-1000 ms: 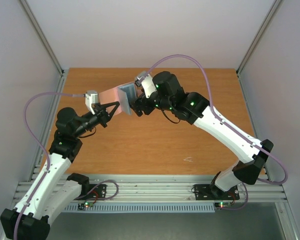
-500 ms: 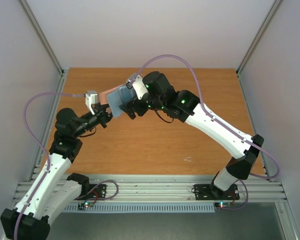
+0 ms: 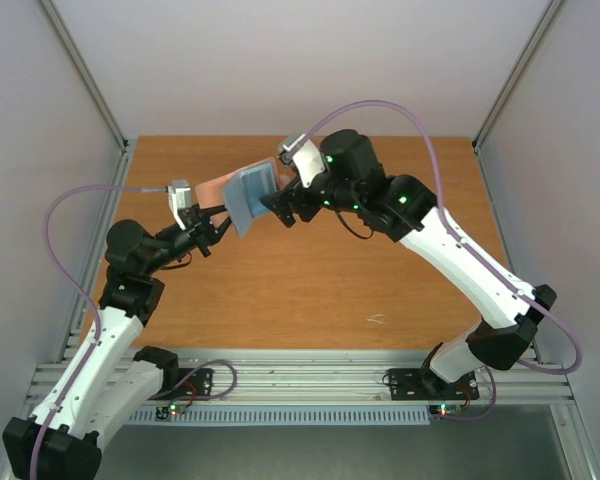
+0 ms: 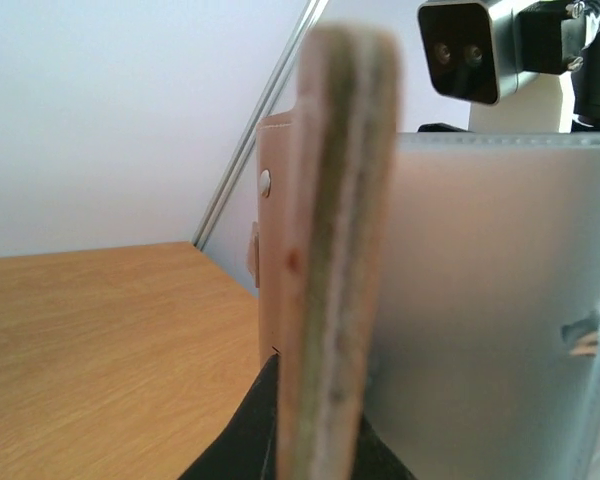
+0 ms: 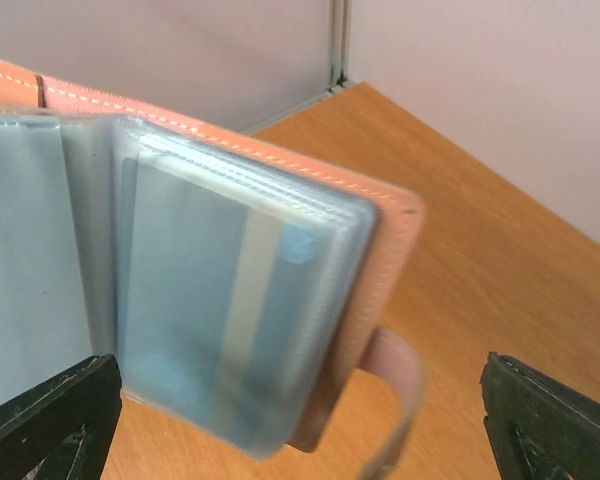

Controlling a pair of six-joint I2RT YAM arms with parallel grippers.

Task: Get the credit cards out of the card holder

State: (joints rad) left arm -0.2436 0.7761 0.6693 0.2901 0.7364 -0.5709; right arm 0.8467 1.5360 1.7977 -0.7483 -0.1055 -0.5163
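Observation:
The card holder [image 3: 246, 195] is held up above the table's back middle, folded open, pinkish-brown outside and light blue inside. My left gripper [image 3: 214, 223] is shut on its pinkish panel from the left. In the left wrist view the holder [image 4: 335, 250] stands edge-on between my black fingers [image 4: 242, 440]. My right gripper [image 3: 280, 207] is open just right of it. In the right wrist view the wide-apart fingers [image 5: 50, 420] flank the clear blue sleeves [image 5: 230, 320] without touching them. One card with a pale stripe [image 5: 248, 290] shows through a sleeve. The other cards are hidden.
The holder's snap strap [image 5: 400, 390] hangs loose under its right edge. The orange wooden table [image 3: 310, 290] lies below. Grey walls and metal corner posts [image 3: 85, 80] close in the sides and back. The right wrist camera [image 4: 462, 52] looms just behind the holder.
My right gripper went left against the holder, then drew back to the right. The light blue panel has swung open and faces up more. My left gripper has kept its hold.

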